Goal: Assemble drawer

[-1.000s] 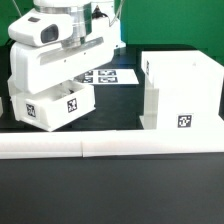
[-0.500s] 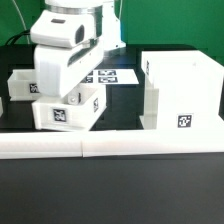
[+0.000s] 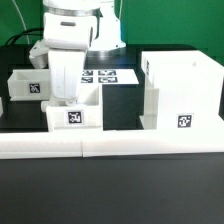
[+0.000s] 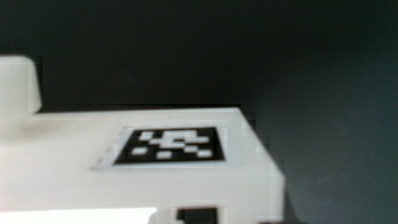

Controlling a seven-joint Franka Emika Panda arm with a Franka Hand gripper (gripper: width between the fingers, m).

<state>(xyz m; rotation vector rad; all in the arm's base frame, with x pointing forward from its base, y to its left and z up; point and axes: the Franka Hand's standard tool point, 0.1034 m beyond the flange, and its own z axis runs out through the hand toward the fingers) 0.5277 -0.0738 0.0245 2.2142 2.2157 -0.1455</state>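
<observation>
Pinching one small tagged tray (image 3: 74, 117) between the jaws; holding it upright, low at the bench (image 3: 121, 108), just behind the long rail (image 3: 110, 147), near the tall case (image 3: 180, 95) on the exterior view's right.

The white drawer case (image 3: 170, 85) is wearing a black-and-white square tag (image 3: 183, 122). The front white tray (image 3: 90, 119) and the back white tray (image 3: 17, 88) are wearing the same pattern. The table (image 3: 120, 190) is looking black.

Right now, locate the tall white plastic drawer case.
The tall white plastic case stands on the exterior view's right, behind the long white rail.
</observation>
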